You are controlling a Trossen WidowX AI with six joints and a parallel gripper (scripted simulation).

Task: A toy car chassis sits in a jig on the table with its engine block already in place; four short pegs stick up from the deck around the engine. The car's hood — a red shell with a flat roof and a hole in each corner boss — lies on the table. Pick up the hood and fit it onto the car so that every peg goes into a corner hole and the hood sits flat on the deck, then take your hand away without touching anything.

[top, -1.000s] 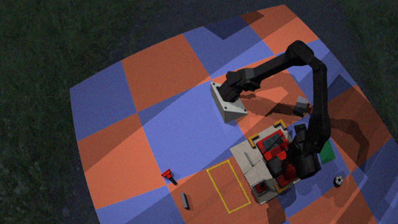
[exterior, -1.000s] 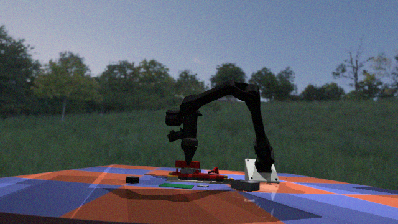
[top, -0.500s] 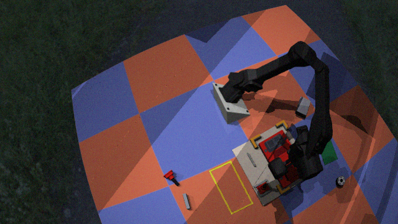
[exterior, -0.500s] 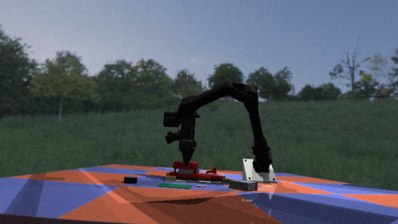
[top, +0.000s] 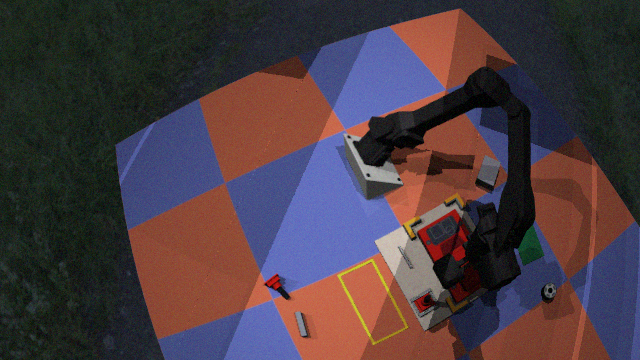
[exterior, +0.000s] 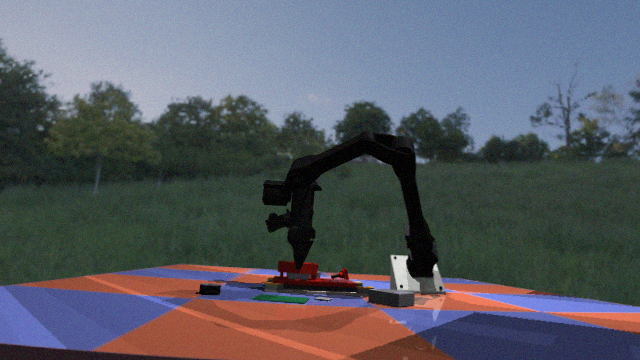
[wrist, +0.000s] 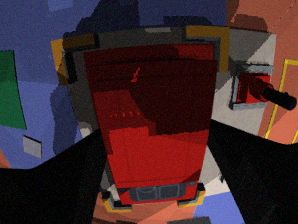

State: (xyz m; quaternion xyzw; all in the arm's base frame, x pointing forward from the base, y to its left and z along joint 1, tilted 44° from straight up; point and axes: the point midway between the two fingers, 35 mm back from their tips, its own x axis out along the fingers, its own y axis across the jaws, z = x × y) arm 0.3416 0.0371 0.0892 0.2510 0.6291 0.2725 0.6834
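I have the gripper point(exterior: 300, 265) clamped on the hood point(top: 446, 239), which is down over the car point(exterior: 320, 283) in the jig point(top: 400, 250). From the side view the hood looks low on the deck, right at the chassis, but I can't tell whether it is fully seated or riding on the peg tops; the pegs and corner holes are hidden under the shell in every view.

To do this step well, I'd press straight down with no sideways drift, watching the wrist view so the hood's edges stay parallel to the yellow corner brackets point(top: 411, 226) of the jig. Any tilt would likely jam a boss on a peg. Only once the shell lies level would I open the fingers, just wide enough to clear, then lift vertically so nothing gets nudged.

The jig holds the chassis with the hood on it, plus a small red clamp point(top: 425, 302) at one corner of its plate. The yellow outline point(top: 372, 301) on the table beside it has nothing inside.
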